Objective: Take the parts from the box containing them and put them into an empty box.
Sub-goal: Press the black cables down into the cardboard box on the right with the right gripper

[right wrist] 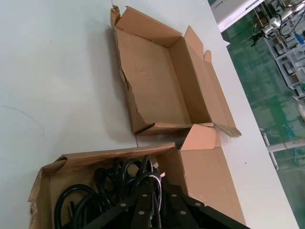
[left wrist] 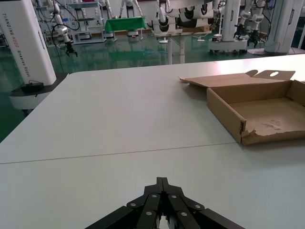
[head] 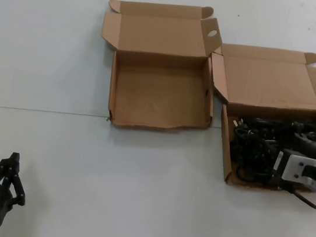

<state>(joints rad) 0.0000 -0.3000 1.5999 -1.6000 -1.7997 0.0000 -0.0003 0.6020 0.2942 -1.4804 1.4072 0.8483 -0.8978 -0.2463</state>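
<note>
Right tool [head: 277, 168] just above the full box [head: 225, 141], at the top of the cords [head: 254, 145]; fingers drawn close at the tips, cannot tell if a cord is caught. Cords lie tangled in that box, on the counter [head: 137, 180]. Empty box [head: 115, 89] sits just left of it, lid flaps touching. Left tool [head: 13, 166] clenched, parked above the counter, well left of the full box

empty box [head: 161, 89] left of cord box [head: 227, 146]; cords [head: 257, 144] inside, apparently tangled.
</note>
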